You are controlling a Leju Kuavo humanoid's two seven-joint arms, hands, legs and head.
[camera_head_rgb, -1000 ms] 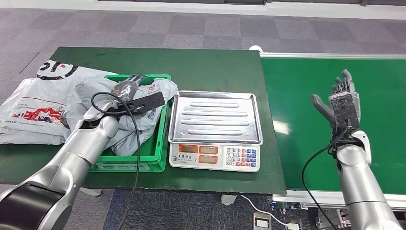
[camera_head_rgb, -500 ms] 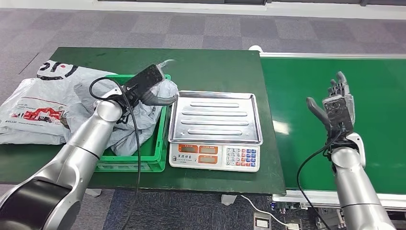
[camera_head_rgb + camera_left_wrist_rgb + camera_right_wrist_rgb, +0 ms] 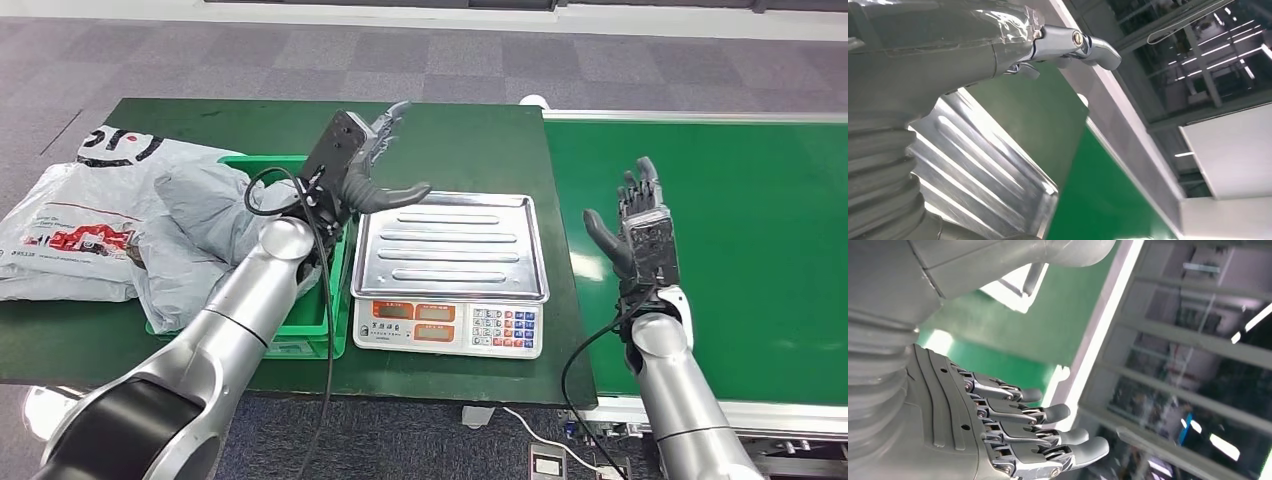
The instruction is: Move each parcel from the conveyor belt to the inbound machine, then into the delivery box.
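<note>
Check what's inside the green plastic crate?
The green plastic crate holds a crumpled grey plastic mailer bag, which spills over its left rim. The robot's left arm crosses over the crate, so anything under the bag or arm is hidden.

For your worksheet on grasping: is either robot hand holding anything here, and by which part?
Nothing is held. The left robot hand is open above the scale; the right robot hand is open over the belt.

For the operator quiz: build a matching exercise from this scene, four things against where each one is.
Things:
1. left hand
2. right hand
3. grey parcel
4. scale

Places:
A. lying in the green crate
B. raised over the conveyor belt
C. on the dark table, between crate and belt
D. lifted above the crate's right edge, fingers spread

Pairs: 1-D, 2-B, 3-A, 4-C
</note>
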